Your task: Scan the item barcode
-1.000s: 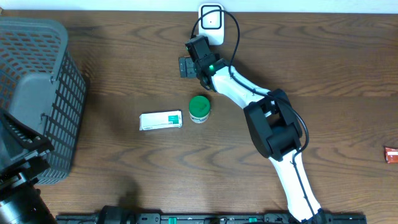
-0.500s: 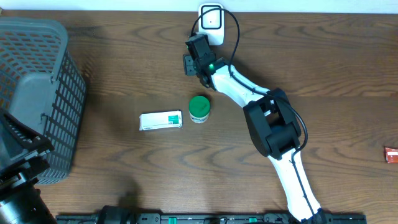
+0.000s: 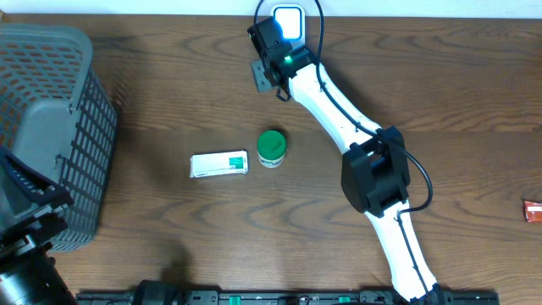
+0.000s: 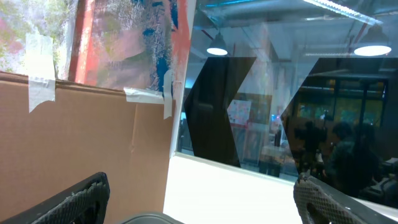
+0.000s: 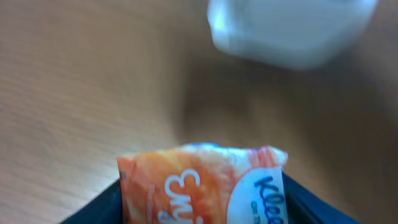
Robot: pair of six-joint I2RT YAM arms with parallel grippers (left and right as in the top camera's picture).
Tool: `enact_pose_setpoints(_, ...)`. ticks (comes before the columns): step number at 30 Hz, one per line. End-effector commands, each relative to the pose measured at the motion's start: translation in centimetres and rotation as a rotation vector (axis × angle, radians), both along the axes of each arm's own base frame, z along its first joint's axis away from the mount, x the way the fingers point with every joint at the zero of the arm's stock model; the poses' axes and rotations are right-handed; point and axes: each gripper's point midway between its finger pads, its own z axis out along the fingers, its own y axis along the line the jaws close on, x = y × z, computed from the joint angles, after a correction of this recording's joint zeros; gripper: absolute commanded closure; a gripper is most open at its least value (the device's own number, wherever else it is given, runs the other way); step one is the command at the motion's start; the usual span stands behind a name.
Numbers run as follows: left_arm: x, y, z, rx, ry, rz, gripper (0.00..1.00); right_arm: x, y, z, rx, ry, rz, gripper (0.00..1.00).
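**Orange packet held just short of the scanner**

The right gripper (image 5: 202,208) is clamped on an orange packet (image 5: 199,183), one finger on each side of it, with white lettering showing. The arm reaches to the far edge of the table (image 3: 474,85), and the packet sits just near of the white scanner (image 3: 288,21). A green-lidded jar (image 3: 272,147) and a white box (image 3: 219,163) lie mid-table, well apart from it. The left gripper (image 4: 202,199) is spread wide and holds nothing, near the grey basket (image 3: 51,127) at the left.

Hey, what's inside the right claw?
An orange packet, gripped in the right claw. Its lower part is covered by the claw, so no barcode shows.
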Motion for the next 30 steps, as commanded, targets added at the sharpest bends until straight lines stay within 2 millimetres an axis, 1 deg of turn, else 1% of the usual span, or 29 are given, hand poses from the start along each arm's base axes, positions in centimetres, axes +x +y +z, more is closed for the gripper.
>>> enact_pose_setpoints(1,-0.6,0.3,0.4,0.0,-0.013,0.016,0.05,-2.3,-3.8,-1.7,-0.074,0.147,-0.109,0.44)
enact_pose_setpoints(3,-0.6,0.3,0.5,0.0,-0.014,0.016,0.05,-4.2,-6.1,-2.4,-0.111,0.243,-0.187,0.48)
enact_pose_setpoints(5,-0.6,0.3,0.5,0.0,-0.014,0.016,0.05,-5.6,-8.1,-2.9,-0.135,0.317,-0.267,0.53)
enact_pose_setpoints(6,-0.6,0.3,0.5,0.0,-0.014,0.016,0.05,-6.0,-8.9,-3.0,-0.144,0.34,-0.293,0.55)
enact_pose_setpoints(8,-0.6,0.3,0.5,0.0,-0.014,0.016,0.05,-6.3,-10.1,-3.4,-0.153,0.369,-0.319,0.55)
enact_pose_setpoints(9,-0.6,0.3,0.5,0.0,-0.014,0.016,0.05,-6.4,-10.3,-3.5,-0.151,0.377,-0.323,0.52)
enact_pose_setpoints(10,-0.6,0.3,0.5,0.0,-0.014,0.016,0.05,-6.5,-10.4,-3.8,-0.144,0.392,-0.325,0.45)
enact_pose_setpoints(12,-0.6,0.3,0.4,0.0,-0.013,0.016,0.05,-7.3,-10.1,-4.4,-0.118,0.438,-0.32,0.37)
enact_pose_setpoints(13,-0.6,0.3,0.4,0.0,-0.013,0.016,0.05,-7.9,-9.9,-4.8,-0.108,0.464,-0.316,0.32)
enact_pose_setpoints(15,-0.6,0.3,0.4,0.0,-0.013,0.016,0.05,-9.0,-9.6,-5.5,-0.099,0.511,-0.316,0.24)
enact_pose_setpoints(18,-0.6,0.3,0.5,0.0,-0.014,0.016,0.05,-10.7,-9.4,-6.6,-0.123,0.559,-0.337,0.21)
enact_pose_setpoints(21,-0.6,0.3,0.4,0.0,-0.013,0.016,0.05,-12.6,-9.3,-7.3,-0.162,0.608,-0.342,0.17)
enact_pose_setpoints(23,-0.6,0.3,0.5,0.0,-0.014,0.016,0.05,-13.3,-9.0,-7.2,-0.18,0.626,-0.332,0.15)
enact_pose_setpoints(25,-0.6,0.3,0.4,0.0,-0.013,0.016,0.05,-13.7,-9.0,-6.7,-0.187,0.632,-0.327,0.03)
enact_pose_setpoints(27,-0.6,0.3,0.5,0.0,-0.014,0.016,0.05,-14.1,-9.0,-6.0,-0.182,0.646,-0.328,0.01)
enact_pose_setpoints(30,-0.6,0.3,0.5,0.0,-0.014,0.016,0.05,-14.3,-9.3,-4.7,-0.14,0.681,-0.345,0.01)
